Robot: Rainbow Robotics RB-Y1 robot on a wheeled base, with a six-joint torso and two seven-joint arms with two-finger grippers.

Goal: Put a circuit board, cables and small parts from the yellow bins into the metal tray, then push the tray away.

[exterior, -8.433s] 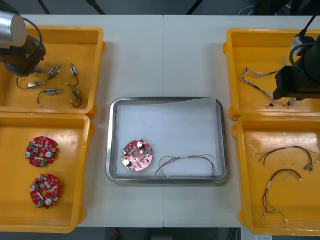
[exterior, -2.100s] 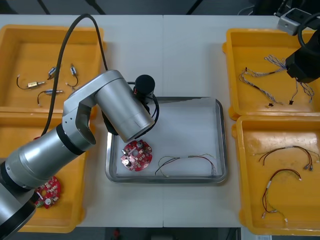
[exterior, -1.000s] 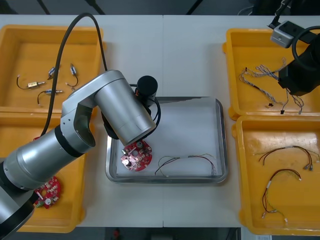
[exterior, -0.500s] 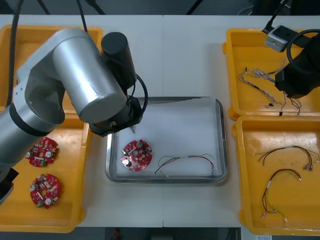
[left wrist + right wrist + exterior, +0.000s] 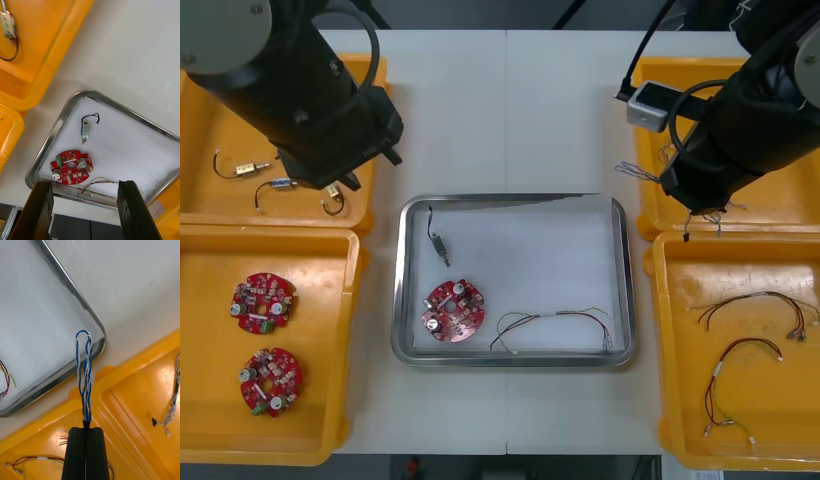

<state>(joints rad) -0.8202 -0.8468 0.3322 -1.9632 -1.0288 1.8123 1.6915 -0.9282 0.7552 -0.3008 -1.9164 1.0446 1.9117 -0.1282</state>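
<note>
Inside tray: one board, one cable, one part

The metal tray has bare floor from centre to 1 o'clock; a small metal part blocks 10 o'clock, a circuit board 8, a red and yellow cable 5. The right pincer, clamping a twisted blue and white cable, crowds the 2 o'clock corner.

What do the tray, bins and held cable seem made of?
Tray: likely polished metal, shiny rim, white inside. Bins: probably moulded plastic, glossy. Cable in the right gripper above the right bins: seemingly plastic sheathing, blue and white. Left gripper: open above left bins.
</note>
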